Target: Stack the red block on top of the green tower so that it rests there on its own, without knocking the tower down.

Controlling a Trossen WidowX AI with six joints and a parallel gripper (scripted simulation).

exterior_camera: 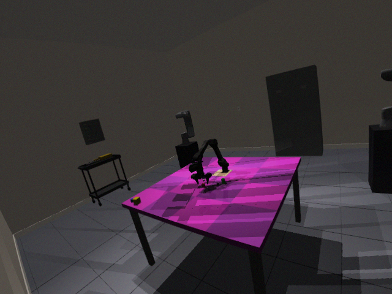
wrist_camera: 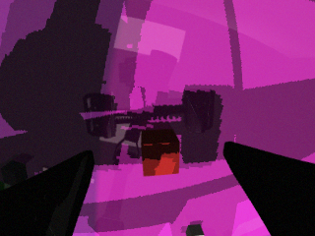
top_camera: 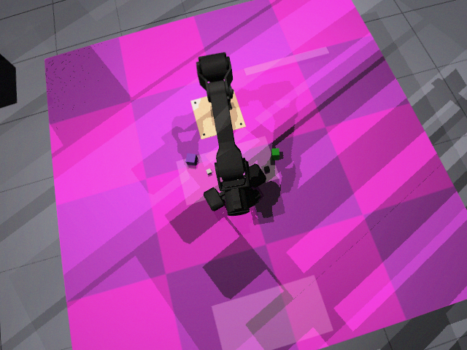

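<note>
The red block (exterior_camera: 203, 184) (wrist_camera: 161, 166) sits on the magenta table (top_camera: 105, 226) (exterior_camera: 240, 202); the arm hides it in the top view. My gripper (exterior_camera: 203, 182) (wrist_camera: 160, 153) is open and empty, pointing down over the red block. In the wrist view the block shows between the two spread fingertips, a little below them, with its upper part in dark shadow. The green tower (top_camera: 275, 152) (exterior_camera: 223, 180) stands upright to the right of the gripper in the top view, apart from it. How many blocks make up the tower is too small to tell.
A small dark cube (top_camera: 267, 169) (wrist_camera: 15, 172) is between gripper and tower. A small white cube (top_camera: 209, 171) (wrist_camera: 195, 230) and a purple block (top_camera: 191, 158) are left of the arm in the top view. A yellow block (exterior_camera: 136, 200) is by the table's near-left corner in the exterior view.
</note>
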